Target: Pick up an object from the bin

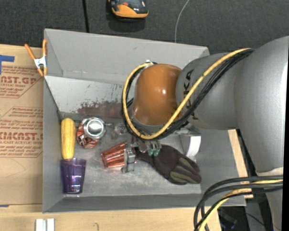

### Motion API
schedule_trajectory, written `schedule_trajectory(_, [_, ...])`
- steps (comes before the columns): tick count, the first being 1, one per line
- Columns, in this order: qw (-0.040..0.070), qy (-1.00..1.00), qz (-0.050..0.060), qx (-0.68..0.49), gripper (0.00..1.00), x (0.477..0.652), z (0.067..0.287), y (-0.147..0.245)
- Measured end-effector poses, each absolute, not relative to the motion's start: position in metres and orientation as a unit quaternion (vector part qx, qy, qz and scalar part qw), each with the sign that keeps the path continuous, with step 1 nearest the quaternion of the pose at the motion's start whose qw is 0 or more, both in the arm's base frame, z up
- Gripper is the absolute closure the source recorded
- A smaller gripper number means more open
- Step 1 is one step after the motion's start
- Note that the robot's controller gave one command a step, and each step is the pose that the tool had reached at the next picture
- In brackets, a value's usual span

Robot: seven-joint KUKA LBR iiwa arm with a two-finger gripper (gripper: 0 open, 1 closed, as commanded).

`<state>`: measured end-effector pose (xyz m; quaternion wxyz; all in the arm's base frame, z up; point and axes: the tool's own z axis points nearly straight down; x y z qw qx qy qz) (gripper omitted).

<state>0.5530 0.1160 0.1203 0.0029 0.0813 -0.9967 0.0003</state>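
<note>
gripper (129, 161) low in the centre of the grey bin (131, 196), just beside a shiny copper-coloured cup (113, 156); dark glove (175, 164) to its right; whether it is clenched or released is unclear.

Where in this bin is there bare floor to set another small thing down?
A bare strip of bin floor runs along the view's lower wall, between the purple cup and the dark glove. It is crowded further back, where the yellow corn cob, crushed can, copper cup and gripper sit close.
</note>
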Motion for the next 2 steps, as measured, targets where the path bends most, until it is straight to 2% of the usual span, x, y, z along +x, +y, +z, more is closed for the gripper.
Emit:
schedule_trajectory(1, [-0.001, -0.998, -0.001, -0.062, 1.0, 0.5667, 0.0703, 0.1243])
schedule_trajectory(2, [-0.001, -0.998, -0.001, -0.062, 1.0, 0.5667, 0.0703, 0.1241])
